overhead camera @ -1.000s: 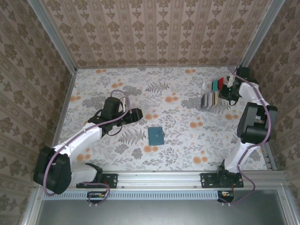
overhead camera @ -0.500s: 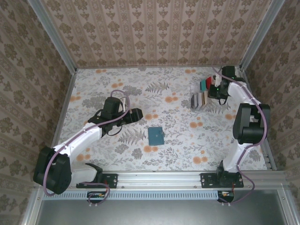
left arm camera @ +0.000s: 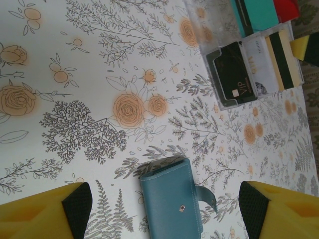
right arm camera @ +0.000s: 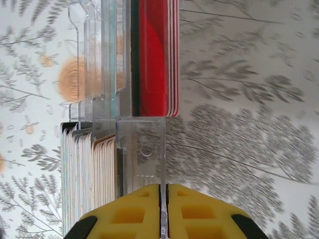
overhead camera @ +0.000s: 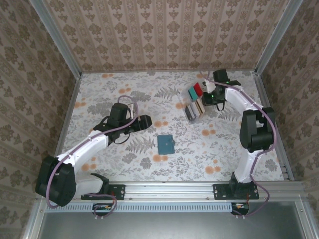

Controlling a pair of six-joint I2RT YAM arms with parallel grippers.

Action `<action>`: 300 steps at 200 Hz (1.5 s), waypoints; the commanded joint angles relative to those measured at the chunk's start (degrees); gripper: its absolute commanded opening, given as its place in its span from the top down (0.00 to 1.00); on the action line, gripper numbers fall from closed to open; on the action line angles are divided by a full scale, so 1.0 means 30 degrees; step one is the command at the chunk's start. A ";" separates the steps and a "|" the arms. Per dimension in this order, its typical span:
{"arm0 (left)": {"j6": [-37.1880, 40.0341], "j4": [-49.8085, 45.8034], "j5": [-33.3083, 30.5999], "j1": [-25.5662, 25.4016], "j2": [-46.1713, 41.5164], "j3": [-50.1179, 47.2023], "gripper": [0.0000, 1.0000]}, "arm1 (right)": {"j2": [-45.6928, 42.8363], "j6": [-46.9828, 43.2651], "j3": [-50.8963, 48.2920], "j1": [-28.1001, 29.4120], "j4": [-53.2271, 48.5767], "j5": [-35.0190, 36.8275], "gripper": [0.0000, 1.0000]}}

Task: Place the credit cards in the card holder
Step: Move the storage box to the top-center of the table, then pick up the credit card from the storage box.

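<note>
The right gripper point(right arm camera: 163, 194) is pinched on the thin wall of the clear tray point(right arm camera: 142, 144) just right of centre, with the cards point(left arm camera: 238, 74) standing on edge in its slots. The left gripper point(overhead camera: 147, 121) hangs spread wide, left of centre. The closed card holder point(overhead camera: 165, 144) lies flat near the middle, to the right of that gripper and nearer, well apart from the tray.

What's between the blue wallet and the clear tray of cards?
Nothing but bare flowery tablecloth lies between the card holder and the clear tray. Both the top view and the left wrist view show that gap.
</note>
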 commanded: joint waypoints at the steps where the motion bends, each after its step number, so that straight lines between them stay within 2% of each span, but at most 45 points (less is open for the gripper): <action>1: 0.0471 -0.0274 0.0183 0.0086 -0.0253 0.0372 0.20 | 0.1039 -0.1092 0.1411 0.0912 -0.0725 -0.1001 0.89; 29: 0.0506 -0.0332 0.0182 0.0109 -0.0165 0.0473 0.20 | 0.1544 -0.0844 0.2191 0.1513 -0.1189 -0.1072 0.89; 88: 0.0797 -0.1086 0.0236 0.0108 -0.0106 0.1157 0.20 | 0.0901 0.0977 0.0955 0.1565 -0.0462 -0.1183 0.87; 159: 0.0247 -0.0910 0.0182 -0.0177 -0.0136 0.1180 0.20 | 0.0194 0.2334 0.2834 0.0593 -0.2177 0.0733 0.71; 196: -0.0271 -0.0194 0.0039 -0.0685 0.0282 0.0973 0.20 | -0.0489 0.2492 0.3514 0.0680 -0.3042 -0.0254 0.63; 227: -0.0218 -0.0362 0.0024 -0.1023 0.1080 0.1649 0.20 | -0.0553 0.2556 0.3585 0.1575 -0.3703 0.0397 0.61; 253: -0.0279 -0.0305 -0.0184 -0.1164 0.1373 0.1792 0.20 | -0.1159 0.2853 0.2895 0.3051 -0.3283 0.0703 0.59; 300: -0.0551 -0.0125 -0.0737 -0.1143 0.1326 0.1572 0.19 | -0.0607 0.3097 0.2577 0.5965 -0.2927 0.4231 0.58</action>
